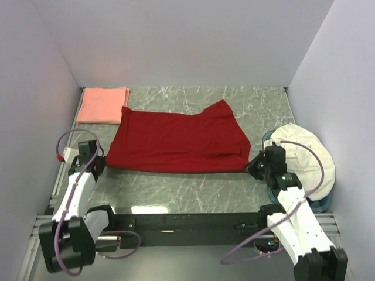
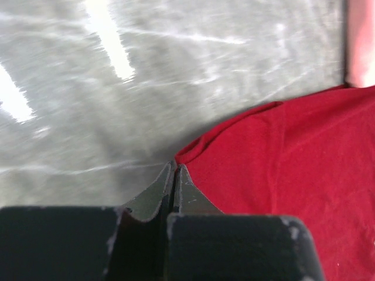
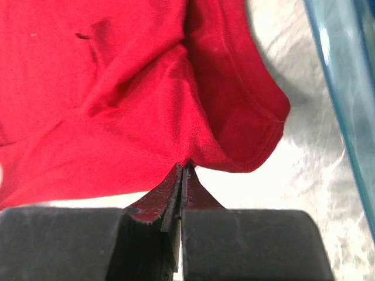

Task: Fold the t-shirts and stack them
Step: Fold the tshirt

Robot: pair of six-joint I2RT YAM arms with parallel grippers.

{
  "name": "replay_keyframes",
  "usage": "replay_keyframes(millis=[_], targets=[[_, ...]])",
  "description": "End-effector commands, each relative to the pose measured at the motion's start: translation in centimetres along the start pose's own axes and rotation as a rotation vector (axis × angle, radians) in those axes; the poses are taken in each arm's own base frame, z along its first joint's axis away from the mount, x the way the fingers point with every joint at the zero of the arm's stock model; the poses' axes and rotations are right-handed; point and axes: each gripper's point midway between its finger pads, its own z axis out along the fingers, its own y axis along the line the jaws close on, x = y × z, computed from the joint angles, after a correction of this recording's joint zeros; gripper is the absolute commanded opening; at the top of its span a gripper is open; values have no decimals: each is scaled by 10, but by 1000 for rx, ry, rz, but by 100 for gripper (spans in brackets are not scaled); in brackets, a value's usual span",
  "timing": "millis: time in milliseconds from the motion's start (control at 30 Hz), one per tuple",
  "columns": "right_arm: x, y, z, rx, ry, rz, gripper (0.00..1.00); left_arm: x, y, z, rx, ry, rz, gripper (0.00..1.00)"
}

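Note:
The deep red t-shirt (image 1: 181, 140) is spread across the middle of the table, its near edge held up by both grippers, one sleeve pointing to the far right. The salmon-pink t-shirt (image 1: 102, 105) sits folded at the far left corner, and its edge (image 2: 360, 41) shows in the left wrist view. My left gripper (image 1: 101, 162) is shut at the red shirt's near left corner (image 2: 193, 153), where the cloth meets its tips (image 2: 174, 166). At the near right corner my right gripper (image 1: 253, 167) is shut on the red shirt's hem (image 3: 234, 146), and the cloth bunches at its tips (image 3: 184, 167).
A clear blue bin (image 1: 319, 205) holding white cloth (image 1: 304, 155) stands at the right edge, just beside my right arm; its wall (image 3: 340, 88) shows in the right wrist view. White walls close in the table on three sides.

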Motion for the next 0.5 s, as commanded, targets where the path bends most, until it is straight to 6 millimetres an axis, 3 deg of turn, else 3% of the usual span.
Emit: replay_keyframes(millis=[0, 167, 300, 400, 433, 467], targets=[[15, -6, -17, -15, 29, 22, 0, -6, 28, -8, -67, -50, -26, 1], [30, -11, -32, -47, 38, 37, 0, -2, 48, -17, -86, -65, -69, 1], [40, -15, -38, -59, 59, 40, 0, 5, 47, -23, -47, -49, -123, 2], [45, -19, -40, -57, 65, 30, 10, 6, 49, -24, -51, -49, -133, 20], [46, -21, -40, -54, 67, 20, 21, 6, 49, -25, -52, -49, -137, 32], [46, -21, -40, -53, 66, 15, 29, 5, 48, -26, -50, -49, -138, 37]])
